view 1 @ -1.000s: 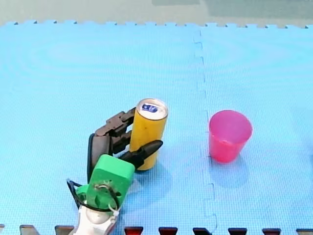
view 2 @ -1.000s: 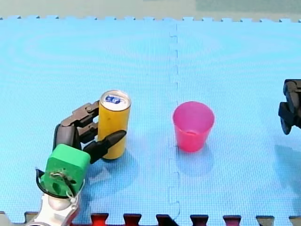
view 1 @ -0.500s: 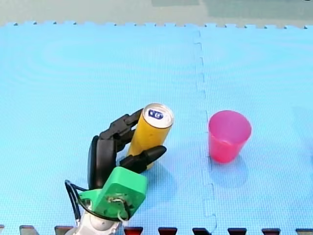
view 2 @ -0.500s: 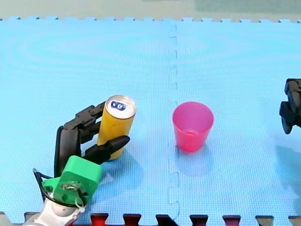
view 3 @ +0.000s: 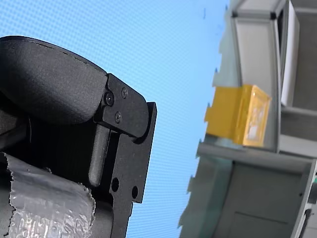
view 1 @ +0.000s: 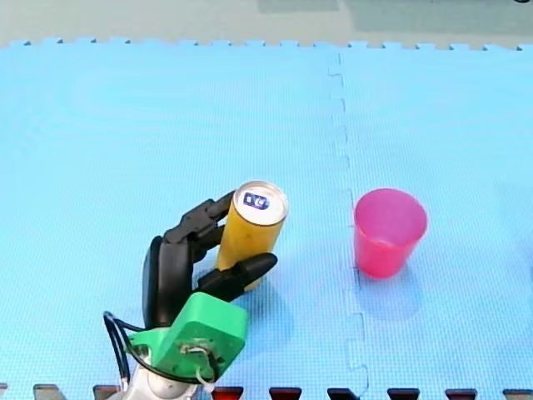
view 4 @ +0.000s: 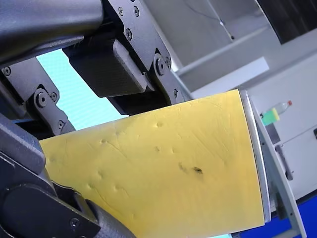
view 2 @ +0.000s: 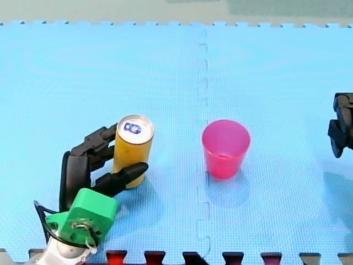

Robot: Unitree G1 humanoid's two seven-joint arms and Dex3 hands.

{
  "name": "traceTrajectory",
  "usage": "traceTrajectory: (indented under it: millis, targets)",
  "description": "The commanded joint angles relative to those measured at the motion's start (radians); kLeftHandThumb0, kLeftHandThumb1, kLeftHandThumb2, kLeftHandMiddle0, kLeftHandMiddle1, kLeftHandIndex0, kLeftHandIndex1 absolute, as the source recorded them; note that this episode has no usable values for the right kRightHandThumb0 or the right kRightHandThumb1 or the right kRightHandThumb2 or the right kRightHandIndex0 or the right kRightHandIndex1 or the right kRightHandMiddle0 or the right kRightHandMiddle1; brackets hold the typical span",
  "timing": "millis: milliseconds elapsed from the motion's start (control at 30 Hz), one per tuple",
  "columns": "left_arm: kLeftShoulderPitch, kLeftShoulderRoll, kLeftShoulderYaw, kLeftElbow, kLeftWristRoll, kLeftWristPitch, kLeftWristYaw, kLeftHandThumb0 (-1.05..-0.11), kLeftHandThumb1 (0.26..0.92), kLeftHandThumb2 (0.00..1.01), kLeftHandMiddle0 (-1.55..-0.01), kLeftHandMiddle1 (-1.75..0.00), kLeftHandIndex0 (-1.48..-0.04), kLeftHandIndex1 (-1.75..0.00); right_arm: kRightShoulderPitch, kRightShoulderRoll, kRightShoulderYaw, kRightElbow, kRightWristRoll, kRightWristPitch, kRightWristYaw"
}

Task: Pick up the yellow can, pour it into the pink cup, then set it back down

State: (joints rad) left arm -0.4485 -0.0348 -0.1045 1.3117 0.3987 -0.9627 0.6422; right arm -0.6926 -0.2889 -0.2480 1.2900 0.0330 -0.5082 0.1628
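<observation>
My left hand (view 1: 239, 248) is shut on the yellow can (view 1: 254, 223) at the front left of the blue mat. The thumb presses the can's near side and the other fingers (view 1: 200, 223) wrap its far left side. The can stands nearly upright with its silver lid facing up; I cannot tell whether its base touches the mat. Up close in the second wrist view, the can's yellow wall (view 4: 173, 163) lies between black fingers (view 4: 106, 64). To the can's right the pink cup (view 1: 389, 233) stands upright, about a hand's width away. My right hand (view 2: 342, 132) hangs at the far right edge.
The blue foam mat (view 1: 166, 108) has a jigsaw seam (view 1: 343, 150) running front to back just left of the cup. Its toothed front edge (view 1: 283, 392) lies close behind my left wrist. In the first wrist view a yellow box (view 3: 237, 115) sits on grey shelving beyond the mat.
The can tipped to the right in my left hand, then came back nearly upright. My left wrist has drawn closer to the mat's front edge. Cup and right hand have not moved.
</observation>
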Motion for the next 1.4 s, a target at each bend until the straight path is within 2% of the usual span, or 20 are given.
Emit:
traceTrajectory:
  millis: [0, 167, 433, 533, 600, 667, 700, 767, 800, 900, 967, 1133, 1367]
  targets:
    - [0.017, 0.015, 0.007, 0.011, -0.013, 0.012, -0.02, -0.351, 0.82, 0.0, -1.22, 0.0, -1.17, 0.0, -0.002, -0.006, -0.001, -0.001, 0.001, -0.003, -0.001]
    - [0.027, 0.028, 0.016, 0.009, -0.035, 0.004, -0.061, -0.351, 0.824, 0.0, -1.23, 0.0, -1.16, 0.0, -0.001, -0.006, 0.0, -0.001, 0.0, -0.005, -0.001]
    - [0.024, 0.038, 0.005, 0.005, -0.021, 0.016, -0.034, -0.358, 0.829, 0.0, -1.23, 0.0, -1.16, 0.0, -0.004, -0.007, 0.001, 0.0, -0.001, -0.003, -0.002]
    - [0.012, 0.048, -0.002, -0.004, -0.009, 0.005, -0.007, -0.364, 0.83, 0.0, -1.21, 0.0, -1.08, 0.0, -0.004, -0.007, 0.001, 0.001, -0.002, -0.003, -0.003]
    - [0.008, 0.048, 0.0, -0.007, -0.012, 0.001, -0.009, -0.467, 0.817, 0.0, -1.06, 0.0, -0.93, 0.0, -0.004, -0.007, 0.001, 0.001, -0.002, -0.002, -0.004]
    - [0.006, 0.037, 0.021, -0.006, -0.047, 0.01, -0.053, -0.529, 0.806, 0.0, -0.93, 0.0, -0.84, 0.0, -0.004, -0.007, 0.002, 0.001, -0.002, -0.002, -0.004]
    - [0.005, 0.03, 0.033, -0.007, -0.068, 0.018, -0.081, -0.577, 0.779, 0.0, -0.78, 0.0, -0.7, 0.0, -0.004, -0.007, 0.002, 0.001, -0.002, -0.002, -0.004]
    - [0.005, 0.02, 0.05, -0.01, -0.105, 0.04, -0.145, -0.657, 0.768, 0.0, -0.59, 0.0, -0.52, 0.0, -0.003, -0.007, 0.002, 0.001, -0.002, -0.002, -0.004]
    - [0.005, 0.019, 0.054, -0.012, -0.115, 0.049, -0.167, -0.756, 0.776, 0.01, -0.45, 0.0, -0.39, 0.0, -0.003, -0.008, 0.002, 0.001, -0.002, -0.001, -0.004]
    - [0.005, 0.023, 0.052, -0.017, -0.121, 0.073, -0.208, -0.926, 0.782, 0.0, -0.29, 0.0, -0.25, 0.0, -0.004, -0.008, 0.002, 0.002, -0.002, 0.001, -0.004]
    - [0.003, 0.023, 0.051, -0.019, -0.121, 0.085, -0.218, -1.014, 0.766, 0.0, -0.24, 0.0, -0.2, 0.0, -0.004, -0.008, 0.002, 0.003, -0.002, 0.002, -0.004]
    - [0.001, 0.014, 0.06, -0.021, -0.139, 0.109, -0.253, -1.047, 0.74, 0.0, -0.15, 0.0, -0.15, 0.0, -0.006, -0.008, 0.002, 0.003, -0.002, 0.003, -0.003]
    - [-0.011, -0.001, 0.086, -0.029, -0.182, 0.135, -0.313, -1.048, 0.759, 0.01, -0.13, 0.0, -0.14, 0.0, -0.011, -0.008, 0.003, 0.005, -0.003, 0.007, -0.004]
